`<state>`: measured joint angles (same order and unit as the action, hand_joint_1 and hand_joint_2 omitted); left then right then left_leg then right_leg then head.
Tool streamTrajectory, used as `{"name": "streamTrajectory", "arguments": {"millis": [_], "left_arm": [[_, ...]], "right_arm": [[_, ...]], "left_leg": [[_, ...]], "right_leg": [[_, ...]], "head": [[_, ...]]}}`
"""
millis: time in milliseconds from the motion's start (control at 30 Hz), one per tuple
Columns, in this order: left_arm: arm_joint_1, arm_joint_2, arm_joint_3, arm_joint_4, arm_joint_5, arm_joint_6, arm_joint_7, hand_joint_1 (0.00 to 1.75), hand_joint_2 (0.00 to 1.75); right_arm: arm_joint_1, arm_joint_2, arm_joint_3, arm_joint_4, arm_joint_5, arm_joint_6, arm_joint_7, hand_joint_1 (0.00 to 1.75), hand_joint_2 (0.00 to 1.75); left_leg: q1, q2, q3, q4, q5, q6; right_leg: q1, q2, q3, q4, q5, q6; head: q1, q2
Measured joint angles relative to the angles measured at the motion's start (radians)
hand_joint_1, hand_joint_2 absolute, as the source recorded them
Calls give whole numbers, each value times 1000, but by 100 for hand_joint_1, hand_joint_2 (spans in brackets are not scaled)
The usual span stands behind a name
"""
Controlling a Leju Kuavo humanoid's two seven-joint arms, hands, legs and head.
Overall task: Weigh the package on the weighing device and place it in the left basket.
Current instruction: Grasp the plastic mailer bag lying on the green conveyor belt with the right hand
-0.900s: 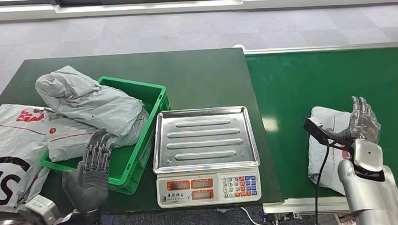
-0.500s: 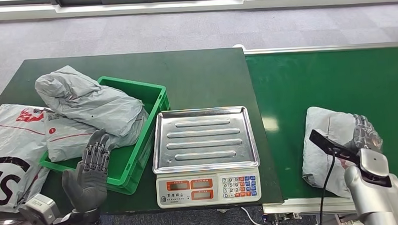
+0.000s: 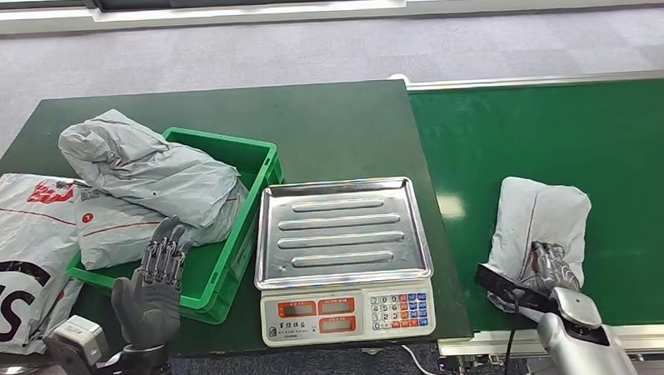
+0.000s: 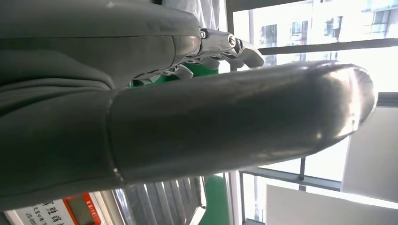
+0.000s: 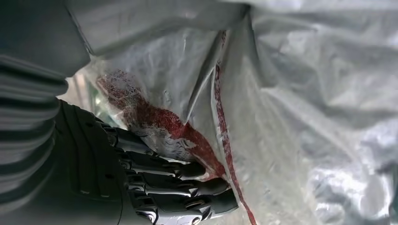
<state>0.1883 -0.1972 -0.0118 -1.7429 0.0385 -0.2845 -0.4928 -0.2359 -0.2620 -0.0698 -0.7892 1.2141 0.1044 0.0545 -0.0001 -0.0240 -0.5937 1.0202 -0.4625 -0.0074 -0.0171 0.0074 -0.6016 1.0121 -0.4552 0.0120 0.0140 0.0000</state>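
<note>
The grey plastic package lies on the green conveyor belt near its front edge. My right hand grips its near end, and the right wrist view shows the dark fingers curled into the crinkled plastic of the package by a red mark. The scale with its bare steel tray stands to the left of the belt. Left of the scale, the green basket holds other grey parcels. My left hand is raised with spread fingers in front of the basket, holding nothing.
A large white parcel lies on the dark green table left of the basket. A black cable and bracket run beside my right wrist. Grey floor lies beyond the table.
My right hand has come down onto the package and moved slightly left. The left hand has barely moved.
</note>
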Motion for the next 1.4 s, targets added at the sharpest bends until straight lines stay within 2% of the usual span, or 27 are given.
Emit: {"name": "streamTrajectory", "arguments": {"millis": [100,133,233,267,433,767,1067,1167,1300,1400], "left_arm": [[-7,1,0,11,2,4,8,0,0],[-9,1,0,15,3,6,10,0,0],[-15,1,0,26,8,10,15,0,0],[-16,1,0,29,10,11,15,0,0],[-20,2,0,45,15,12,15,0,0],[-30,2,2,53,17,19,15,0,0],[-35,2,3,51,17,20,16,0,0],[-35,2,5,49,18,24,18,0,0],[-26,-1,12,39,21,30,23,0,0],[-10,-7,17,29,18,27,25,0,0]], "right_arm": [[-17,35,23,52,-17,2,-21,0,175],[-23,47,30,69,-22,2,-27,10,175],[-40,78,47,118,-32,1,-40,141,175],[-46,87,52,135,-35,-2,-46,175,175],[-78,109,75,205,-42,-18,-78,175,175],[-108,125,101,245,-43,-27,-87,175,175],[-113,134,116,251,-42,-43,-87,175,175],[-115,143,119,251,-40,-107,-67,175,175],[-108,163,119,232,-43,-256,-27,175,175],[-80,179,111,163,-36,-349,-13,175,175]], "left_leg": [[1,3,3,0,-1,-2],[2,5,5,0,-3,-3],[3,12,10,0,-9,-4],[3,15,12,0,-12,-5],[6,26,31,0,-21,-9],[15,28,55,0,-33,-16],[15,28,62,0,-39,-15],[15,27,62,1,-39,-13],[13,25,60,1,-38,-11],[12,18,58,1,-35,-10]], "right_leg": [[1,5,2,0,0,0],[2,7,3,0,0,-1],[3,14,11,-1,-3,-4],[4,17,15,-1,-5,-5],[8,28,31,-2,-9,-9],[15,30,54,-2,-21,-17],[16,30,62,-2,-26,-16],[16,29,64,-3,-27,-14],[15,27,62,-2,-27,-13],[13,20,58,-2,-27,-12]], "head": [[0,0],[0,0],[0,0],[0,0],[0,0],[0,0],[0,0],[0,0],[0,0],[0,0]]}}
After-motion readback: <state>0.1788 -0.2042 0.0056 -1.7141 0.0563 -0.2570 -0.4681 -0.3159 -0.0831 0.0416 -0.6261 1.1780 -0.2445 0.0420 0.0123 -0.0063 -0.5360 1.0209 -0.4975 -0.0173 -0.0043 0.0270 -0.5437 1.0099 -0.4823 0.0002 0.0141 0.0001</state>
